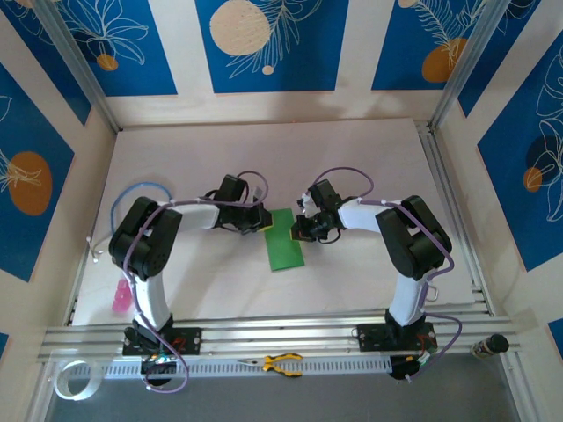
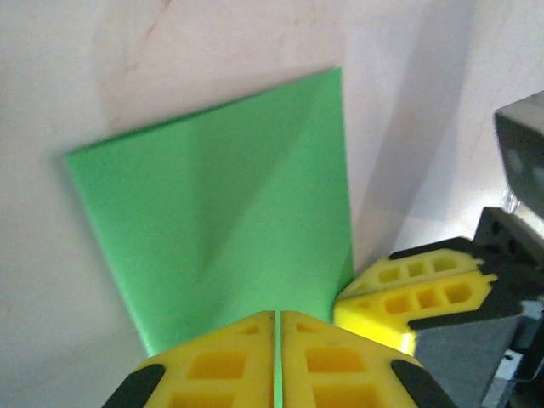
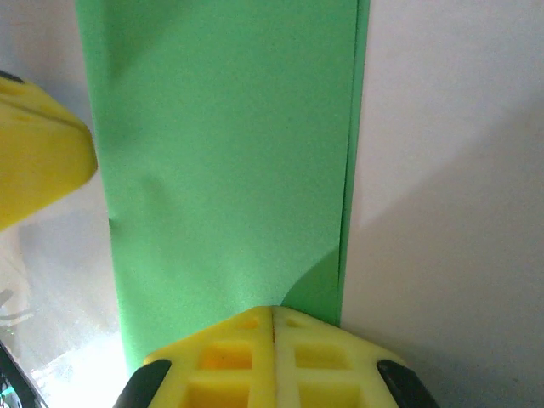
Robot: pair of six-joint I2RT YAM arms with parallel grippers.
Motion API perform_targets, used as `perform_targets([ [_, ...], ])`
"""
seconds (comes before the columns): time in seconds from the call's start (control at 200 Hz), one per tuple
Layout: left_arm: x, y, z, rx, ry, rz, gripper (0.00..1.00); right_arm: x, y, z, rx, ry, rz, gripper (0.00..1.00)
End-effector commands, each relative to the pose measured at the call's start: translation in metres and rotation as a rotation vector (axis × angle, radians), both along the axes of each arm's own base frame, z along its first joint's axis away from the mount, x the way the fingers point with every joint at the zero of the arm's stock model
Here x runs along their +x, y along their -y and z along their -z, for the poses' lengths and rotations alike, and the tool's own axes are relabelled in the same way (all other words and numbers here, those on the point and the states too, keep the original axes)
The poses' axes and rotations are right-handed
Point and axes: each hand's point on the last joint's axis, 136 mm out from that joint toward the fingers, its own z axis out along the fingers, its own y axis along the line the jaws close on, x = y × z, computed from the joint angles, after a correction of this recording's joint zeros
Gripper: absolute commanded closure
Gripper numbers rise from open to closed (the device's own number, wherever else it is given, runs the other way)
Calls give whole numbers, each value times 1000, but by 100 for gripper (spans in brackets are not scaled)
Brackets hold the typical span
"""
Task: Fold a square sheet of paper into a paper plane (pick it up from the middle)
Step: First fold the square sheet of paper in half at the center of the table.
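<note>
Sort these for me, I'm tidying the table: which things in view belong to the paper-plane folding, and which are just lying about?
Job in hand: green paper sheet, left gripper, right gripper.
Lying about: pink object, yellow-handled pliers, blue cable.

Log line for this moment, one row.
green paper: folded to narrow rectangle, flat on table | left fingers: slightly open, at its edge | right fingers: shut, at opposite side

paper (image 1: 286, 240): green | left pincer pads (image 2: 221, 361): yellow | wall panels (image 1: 308, 75): blue, white leaf outlines, orange discs
</note>
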Motion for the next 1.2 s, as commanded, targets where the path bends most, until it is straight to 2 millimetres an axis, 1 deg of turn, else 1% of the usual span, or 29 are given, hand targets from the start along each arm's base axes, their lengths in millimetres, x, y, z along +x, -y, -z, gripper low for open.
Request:
perform_targets([
  [0.0,8,1,8,8,-19,-4,89,-43,56,62,-272,-175,52,100],
  [0.175,11,-8,30,61,-51,-23,90,-42,55,61,-271,-173,53,100],
  [0.32,19,-20,32,89,-47,-58,89,-43,55,61,-271,-173,53,100],
  [0.4,26,-25,31,92,-48,-89,89,-43,55,61,-273,-172,52,100],
  [0.53,37,-27,27,88,-40,-116,88,-43,56,62,-272,-175,54,100],
  [0.66,46,-34,28,112,-54,-161,88,-43,56,61,-271,-172,52,100],
  [0.745,50,-37,29,118,-68,-189,89,-43,55,61,-270,-172,52,100],
  [0.995,59,-54,31,182,-99,-262,88,-42,56,61,-270,-169,56,100],
  [1.065,63,-56,28,185,-99,-270,88,-42,56,60,-268,-168,56,100],
  [1.131,64,-53,22,175,-97,-261,88,-42,56,60,-268,-168,56,100],
  [1.196,65,-48,10,146,-87,-250,87,-42,56,60,-267,-167,57,100],
])
